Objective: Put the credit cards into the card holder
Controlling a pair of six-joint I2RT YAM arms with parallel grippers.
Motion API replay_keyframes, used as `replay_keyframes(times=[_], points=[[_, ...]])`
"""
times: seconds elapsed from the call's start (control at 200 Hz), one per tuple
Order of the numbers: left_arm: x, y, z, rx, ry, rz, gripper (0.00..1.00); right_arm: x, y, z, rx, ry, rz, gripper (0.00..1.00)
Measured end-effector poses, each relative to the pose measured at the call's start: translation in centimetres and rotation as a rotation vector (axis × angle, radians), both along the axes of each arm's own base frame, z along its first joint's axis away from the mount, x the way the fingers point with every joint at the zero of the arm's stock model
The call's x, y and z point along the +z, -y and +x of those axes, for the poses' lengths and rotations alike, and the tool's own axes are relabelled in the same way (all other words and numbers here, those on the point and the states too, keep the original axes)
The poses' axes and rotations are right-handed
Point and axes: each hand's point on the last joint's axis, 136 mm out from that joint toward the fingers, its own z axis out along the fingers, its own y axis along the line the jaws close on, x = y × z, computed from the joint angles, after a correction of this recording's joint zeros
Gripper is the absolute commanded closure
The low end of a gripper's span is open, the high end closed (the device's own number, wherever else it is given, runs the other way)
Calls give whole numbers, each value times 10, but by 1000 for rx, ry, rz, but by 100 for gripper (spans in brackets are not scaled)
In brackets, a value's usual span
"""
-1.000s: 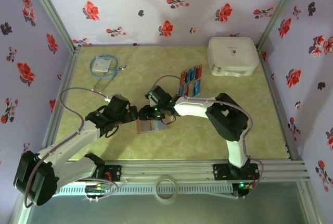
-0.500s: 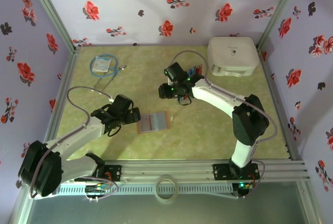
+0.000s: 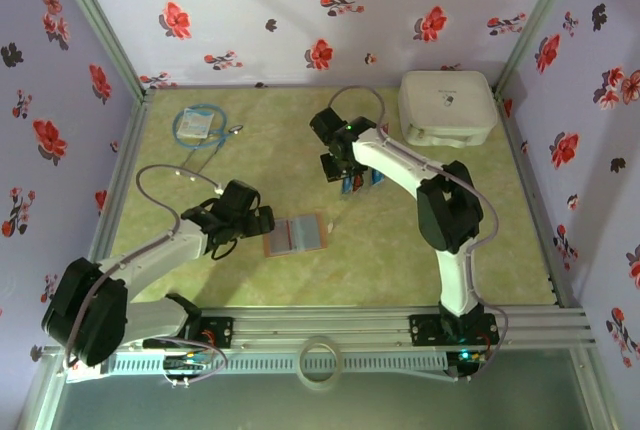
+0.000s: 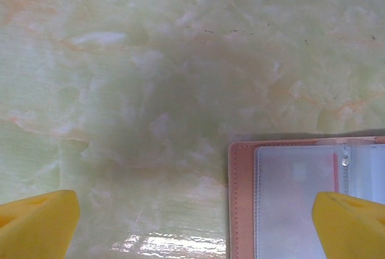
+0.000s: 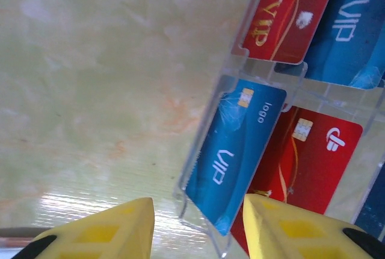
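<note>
The card holder (image 3: pixel 294 235) lies open on the table (image 3: pixel 250 280), nearer my bases than anything else. My left gripper (image 3: pixel 262 222) sits just left of the card holder, one finger over its left page. Behind the card holder and slightly right, the credit cards (image 3: pixel 364 177) lie side by side in a clear rack (image 5: pixel 191 194), with my right gripper (image 3: pixel 346 182) above them. Far behind and right of the card holder stands the lidded box (image 3: pixel 447 107). Behind and left of it lies the coiled cable (image 3: pixel 200 125).

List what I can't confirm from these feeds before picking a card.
- Card count: right wrist view crops the credit cards at its edges; in top view the right gripper hides most.
- Pocket contents: left wrist view crops the card holder bottom and right; too small in top view.
- Gripper-to-card contact: right wrist view, depth unreadable.
</note>
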Motion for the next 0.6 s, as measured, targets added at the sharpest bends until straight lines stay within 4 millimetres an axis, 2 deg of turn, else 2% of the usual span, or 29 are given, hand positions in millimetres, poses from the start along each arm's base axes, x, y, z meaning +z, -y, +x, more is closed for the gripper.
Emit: replay_keyframes(times=[0.6], points=[[-10,13,7,-43,-10,-24,0,-23,16,2,-25,-49,-111,57]])
